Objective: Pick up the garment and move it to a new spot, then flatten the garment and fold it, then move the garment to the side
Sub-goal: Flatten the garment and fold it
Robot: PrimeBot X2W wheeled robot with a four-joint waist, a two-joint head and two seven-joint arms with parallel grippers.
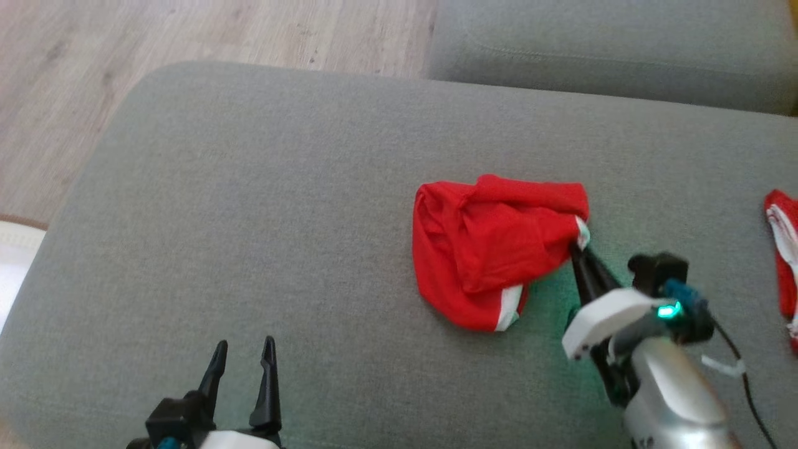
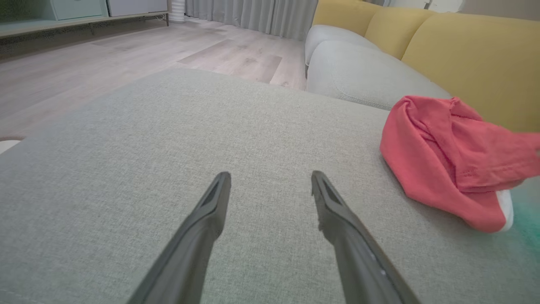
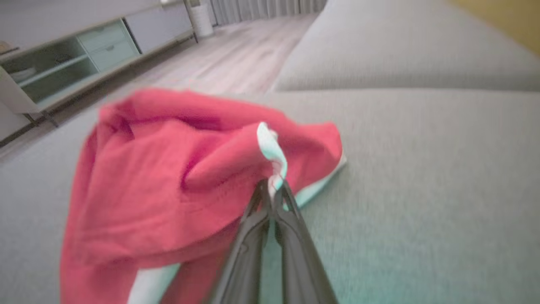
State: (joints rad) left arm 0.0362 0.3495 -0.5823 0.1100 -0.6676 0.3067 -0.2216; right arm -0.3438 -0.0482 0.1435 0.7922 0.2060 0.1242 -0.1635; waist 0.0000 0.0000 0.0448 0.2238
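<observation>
The garment [image 1: 492, 249] is a crumpled red piece with white trim, lying right of centre on the grey cushion [image 1: 249, 218]. My right gripper [image 1: 578, 251] is shut on its white-trimmed right edge, which lifts slightly. In the right wrist view the closed fingertips [image 3: 272, 190] pinch that white hem, with the garment [image 3: 168, 177] bunched beyond them. My left gripper [image 1: 243, 352] rests open at the lower left, well apart from the cloth. From the left wrist camera its gripper [image 2: 270, 181] stands open over bare cushion, with the garment [image 2: 447, 164] off to the right.
A second red and white cloth [image 1: 782, 262] lies at the cushion's right edge. A grey sofa seat [image 1: 611, 50] adjoins the far side, with yellow backrests [image 2: 464, 55] behind. Wooden floor [image 1: 187, 31] lies beyond the far-left edge.
</observation>
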